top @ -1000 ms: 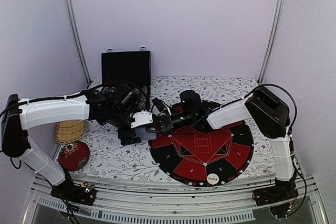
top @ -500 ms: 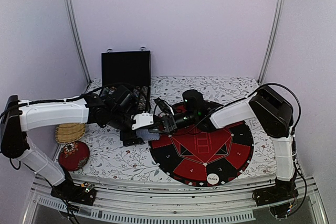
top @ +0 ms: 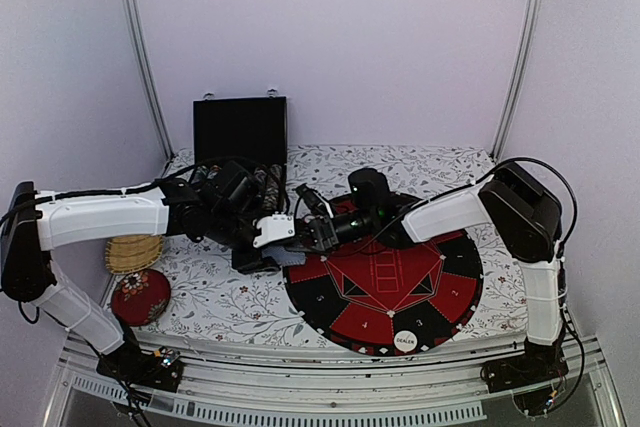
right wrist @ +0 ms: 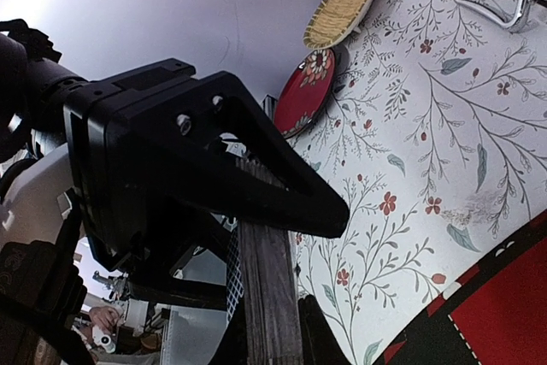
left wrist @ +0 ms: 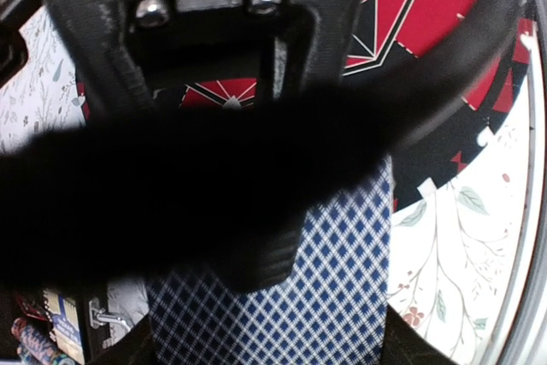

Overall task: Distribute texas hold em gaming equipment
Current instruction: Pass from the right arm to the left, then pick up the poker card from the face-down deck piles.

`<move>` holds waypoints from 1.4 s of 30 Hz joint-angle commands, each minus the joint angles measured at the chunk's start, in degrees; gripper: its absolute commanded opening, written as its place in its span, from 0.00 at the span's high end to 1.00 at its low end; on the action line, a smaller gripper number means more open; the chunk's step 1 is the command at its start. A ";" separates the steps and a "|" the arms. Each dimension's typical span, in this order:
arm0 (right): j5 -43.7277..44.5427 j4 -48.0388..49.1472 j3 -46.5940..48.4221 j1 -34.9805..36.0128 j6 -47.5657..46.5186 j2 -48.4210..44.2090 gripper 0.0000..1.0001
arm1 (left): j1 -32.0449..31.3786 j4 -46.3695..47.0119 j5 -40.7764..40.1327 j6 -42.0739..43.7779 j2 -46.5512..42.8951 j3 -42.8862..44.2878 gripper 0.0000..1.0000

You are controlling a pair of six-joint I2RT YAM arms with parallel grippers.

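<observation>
One deck of playing cards [right wrist: 267, 297] is up off the surface, between the two claws at the left rim of the round red-and-black mat [top: 455, 292]. The right claw [top: 308, 235] is closed tight on the deck's edge, so the stacked card edges run straight out between its fingers. The left claw [top: 270, 252] sits right over the deck. Its wrist view shows the top card's blue-and-white diamond-check back just beneath one finger [left wrist: 265, 254], but a blurred dark shape crosses that view, and though the left jaws are partly open, I cannot tell whether they grip.

One white DEALER button [top: 405, 341] lies on the mat's near edge, well apart from both claws.

One black case [top: 240, 129] stands open at the back left, its lid upright. At the left edge are one woven straw dish [top: 133, 250] and, nearer the arm bases, one red floral dish [top: 140, 296] — the two just beside each other.

The surface [top: 230, 302] wears a white cloth printed with leafy sprigs and small red flowers. Pale lilac walls close in the scene, with two slanted metal rails [top: 140, 57] rising behind.
</observation>
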 commanded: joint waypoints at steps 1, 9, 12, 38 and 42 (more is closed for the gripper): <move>-0.93 -2.68 0.99 0.75 -1.77 -2.44 0.89 | 0.46 5.05 0.56 -0.77 -0.76 0.78 0.40; 4.19 -7.55 0.85 0.71 -5.23 -4.37 0.68 | 0.43 5.30 1.11 -1.08 -2.11 0.08 0.43; 5.84 -9.73 0.82 0.61 -6.67 -5.00 0.66 | 0.49 5.75 0.96 -1.02 -2.78 -0.55 0.44; 11.77 -19.43 -0.40 -0.81 -14.04 -10.35 0.58 | 0.64 5.28 -1.03 -1.19 -3.53 -2.01 0.45; 10.17 -19.21 1.74 -0.28 -14.11 -9.40 0.51 | 0.64 5.25 -0.74 -1.26 -3.35 -1.86 0.45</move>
